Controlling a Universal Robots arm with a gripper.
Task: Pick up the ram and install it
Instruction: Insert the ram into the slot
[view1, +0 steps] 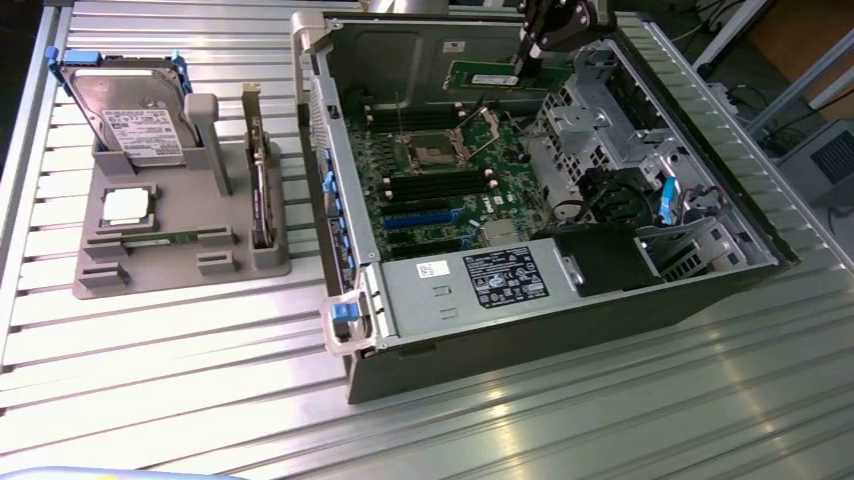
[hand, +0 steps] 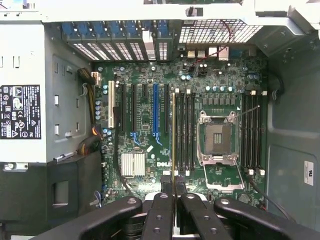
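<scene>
Overhead, hand (hand: 173, 184) pinching ram (view1: 497, 75) edge-on, arm poised above motherboard (hand: 150, 115) inside case (hand: 287, 120).

Just hanging there with the gripper (view1: 537, 55) aimed straight down. Pinching the black fingers (hand: 165, 186) almost together, with the thin edge of the ram (hand: 173, 130) clamped between them. Linkage bars folded in close, pretty symmetric on both sides.
</scene>
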